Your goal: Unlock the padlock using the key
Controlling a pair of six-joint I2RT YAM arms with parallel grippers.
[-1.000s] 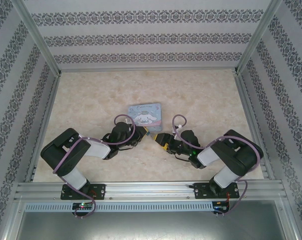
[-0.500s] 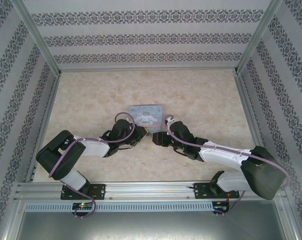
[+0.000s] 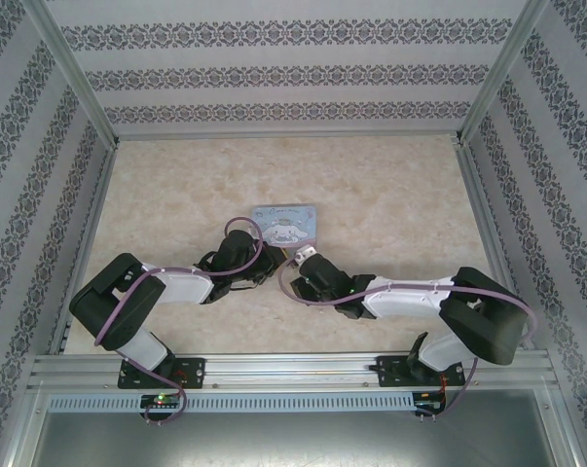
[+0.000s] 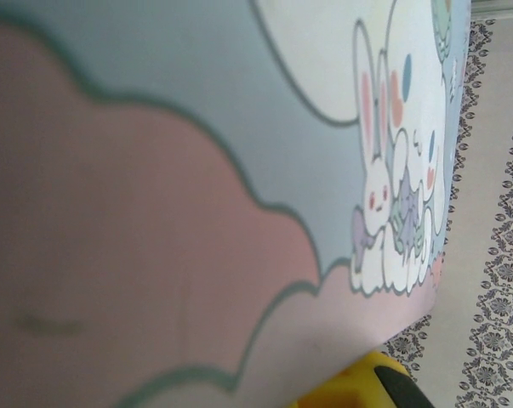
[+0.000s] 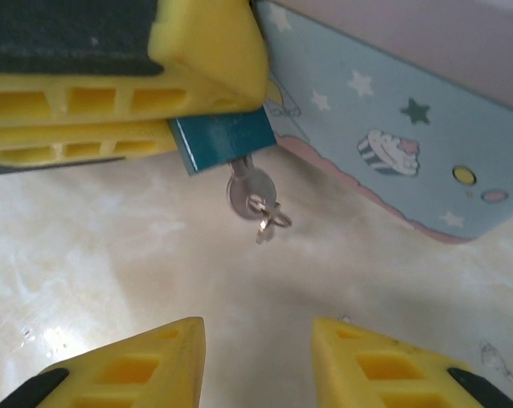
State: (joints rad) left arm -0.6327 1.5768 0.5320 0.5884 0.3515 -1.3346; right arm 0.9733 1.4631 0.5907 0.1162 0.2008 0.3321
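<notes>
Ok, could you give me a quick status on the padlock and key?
Left gripper shut on padlock. Key in its keyhole, untouched. Right gripper open, short of it. Tin close beside, nothing between.

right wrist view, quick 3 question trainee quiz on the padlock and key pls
1. True or false: the key is inserted in the padlock.
2. What clamps the padlock? A) the left gripper B) a bench vise C) a human hand
3. Short answer: is the right gripper touching the key?

Key:
1. True. The key hangs from the keyhole in the padlock's underside.
2. A
3. No. It is open, and its fingers sit apart from the key with nothing between them.
</notes>
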